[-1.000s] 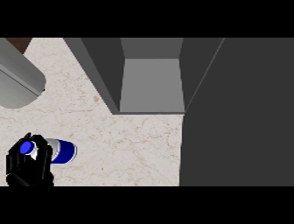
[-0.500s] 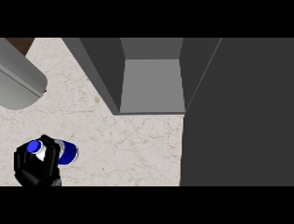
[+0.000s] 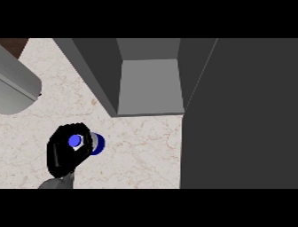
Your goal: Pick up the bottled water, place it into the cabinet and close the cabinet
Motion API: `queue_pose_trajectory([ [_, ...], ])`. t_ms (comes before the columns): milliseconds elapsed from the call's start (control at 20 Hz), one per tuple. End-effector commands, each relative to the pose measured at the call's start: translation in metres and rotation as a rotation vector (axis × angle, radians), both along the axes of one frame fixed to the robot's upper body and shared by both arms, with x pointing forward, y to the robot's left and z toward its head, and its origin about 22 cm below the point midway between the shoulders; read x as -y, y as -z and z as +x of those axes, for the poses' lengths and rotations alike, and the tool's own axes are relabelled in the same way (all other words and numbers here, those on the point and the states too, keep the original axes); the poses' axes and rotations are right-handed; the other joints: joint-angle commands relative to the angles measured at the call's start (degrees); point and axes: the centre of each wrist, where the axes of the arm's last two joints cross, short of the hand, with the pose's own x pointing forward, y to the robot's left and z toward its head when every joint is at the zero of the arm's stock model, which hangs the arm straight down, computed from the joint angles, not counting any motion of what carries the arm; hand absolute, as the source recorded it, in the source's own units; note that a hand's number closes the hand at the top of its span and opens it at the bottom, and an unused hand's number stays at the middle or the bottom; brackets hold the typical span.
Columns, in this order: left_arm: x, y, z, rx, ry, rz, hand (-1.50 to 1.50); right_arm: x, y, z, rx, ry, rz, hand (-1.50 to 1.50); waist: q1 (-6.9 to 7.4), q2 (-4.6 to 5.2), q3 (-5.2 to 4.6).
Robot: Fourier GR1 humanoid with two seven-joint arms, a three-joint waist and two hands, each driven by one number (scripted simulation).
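Note:
The bottled water (image 3: 96,144) shows from above as a blue cap and a blue-and-clear body, at the lower left over the marble counter (image 3: 145,150). My left hand (image 3: 63,155) is curled round it and hides most of it. The open grey cabinet (image 3: 148,84) lies up and to the right of the hand, with its front lip a short way from the bottle. A wide dark panel (image 3: 250,115), seemingly the cabinet's open door, fills the right side. My right hand does not show.
A thick grey rounded object is in the upper left corner. The cabinet's dark left wall (image 3: 89,71) slants down toward the counter. A dark strip of floor (image 3: 11,44) shows beyond the counter's left edge.
My left hand has carried the bottle to the right and farther from me, closer to the cabinet's opening. The grey object at upper left has stayed put.

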Motion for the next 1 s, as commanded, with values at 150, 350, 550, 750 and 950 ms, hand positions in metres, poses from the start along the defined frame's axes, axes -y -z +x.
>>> queue_pose_trajectory([
  [150, 0.039, -0.035, 0.02, 0.033, 0.282, 0.017, 1.5, -0.003, -0.024, -0.005, 0.046, -0.01, 0.011, -1.5, 1.15, -0.32, -0.02],
  [350, 0.06, -0.06, 0.01, 0.082, 0.33, 0.011, 1.5, -0.007, -0.027, -0.003, 0.041, 0.019, 0.014, -1.5, 1.95, -0.37, -0.01],
  [550, 0.104, -0.105, 0.024, 0.133, 0.375, 0.025, 1.5, -0.001, -0.021, 0.001, 0.044, 0.014, 0.022, -1.5, 1.73, -0.32, 0.01],
  [750, 0.124, -0.129, 0.01, 0.067, 0.419, 0.05, 1.5, -0.015, -0.031, 0.007, 0.064, 0.026, 0.02, -1.5, 2.03, -0.27, -0.02],
  [950, 0.151, -0.16, 0.028, 0.084, 0.407, 0.073, 1.5, -0.003, -0.023, 0.004, 0.047, 0.017, 0.028, -1.5, 1.35, -0.24, -0.01],
])
